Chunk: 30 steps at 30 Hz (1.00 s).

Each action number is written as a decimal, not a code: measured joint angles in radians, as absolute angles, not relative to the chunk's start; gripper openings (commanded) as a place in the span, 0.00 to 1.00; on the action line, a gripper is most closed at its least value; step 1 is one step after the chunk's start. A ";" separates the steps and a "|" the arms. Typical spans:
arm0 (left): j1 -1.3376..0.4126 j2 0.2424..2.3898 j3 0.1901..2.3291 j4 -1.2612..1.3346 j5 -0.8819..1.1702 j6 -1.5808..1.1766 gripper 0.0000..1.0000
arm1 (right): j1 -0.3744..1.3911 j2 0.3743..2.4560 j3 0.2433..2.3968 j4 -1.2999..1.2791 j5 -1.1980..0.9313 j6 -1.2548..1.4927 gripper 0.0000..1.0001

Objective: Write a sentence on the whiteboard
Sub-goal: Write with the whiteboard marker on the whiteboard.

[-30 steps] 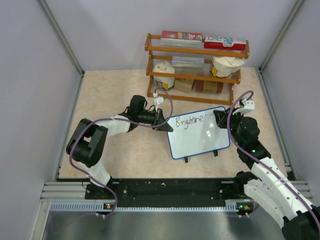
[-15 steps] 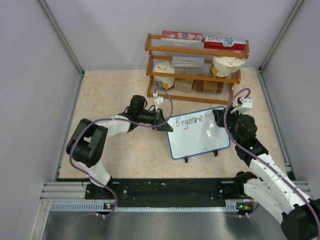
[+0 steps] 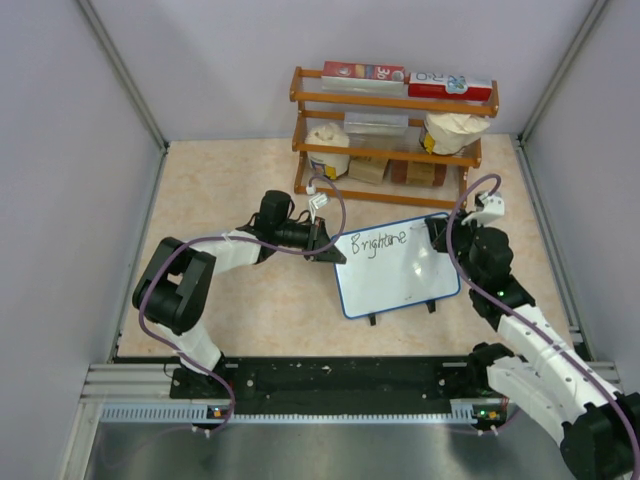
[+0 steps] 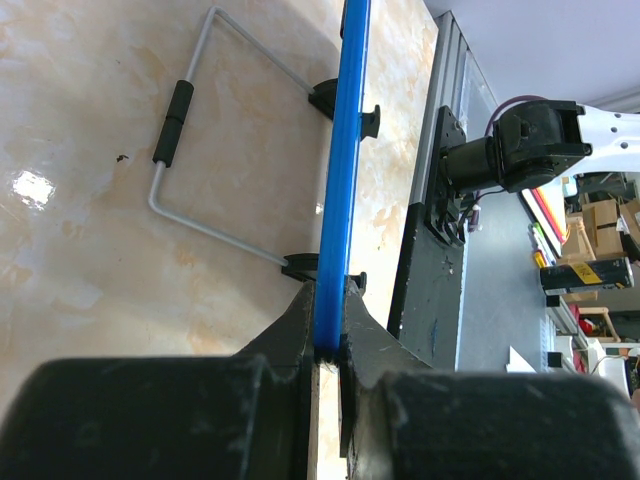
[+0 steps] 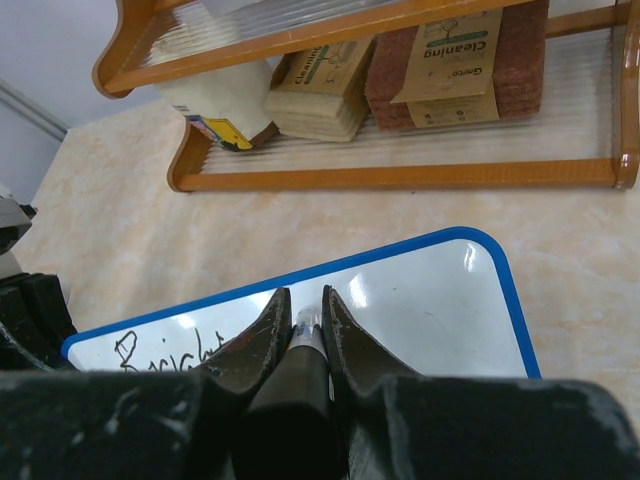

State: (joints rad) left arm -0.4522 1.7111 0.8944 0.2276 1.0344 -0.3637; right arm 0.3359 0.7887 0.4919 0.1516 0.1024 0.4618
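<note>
The whiteboard (image 3: 400, 275) stands tilted on its small black feet, white with a blue rim (image 4: 340, 180). Black lettering reading roughly "Brightne" (image 3: 372, 241) runs along its top left; this start of the sentence also shows at the lower left in the right wrist view, as lettering (image 5: 165, 350). My left gripper (image 3: 328, 250) is shut on the board's left edge, the rim pinched between its fingers (image 4: 328, 325). My right gripper (image 3: 437, 240) is shut on a dark marker (image 5: 303, 345), whose tip is at the white surface (image 5: 440, 300) right of the lettering.
A wooden rack (image 3: 397, 160) behind the board holds boxes, white bags and sponge packs (image 5: 450, 70). The board's wire stand (image 4: 180, 120) sticks out at its back. Grey walls close in three sides. A black rail (image 3: 340, 378) runs along the near edge.
The right wrist has shifted slightly at the board's upper right. The lettering looks the same. The left arm has not moved.
</note>
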 measured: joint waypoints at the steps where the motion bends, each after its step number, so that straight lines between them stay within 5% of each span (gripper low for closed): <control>1: -0.452 1.711 0.894 0.228 1.034 -0.364 0.00 | 0.336 0.790 0.492 0.152 0.102 0.462 0.00; 30: -0.452 1.711 0.895 0.227 1.034 -0.363 0.00 | 0.335 0.736 0.458 0.101 0.063 0.464 0.00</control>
State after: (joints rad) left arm -0.4522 1.7111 0.8951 0.2268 1.0340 -0.3634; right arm 0.3351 0.7357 0.4580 0.1005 0.0628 0.4644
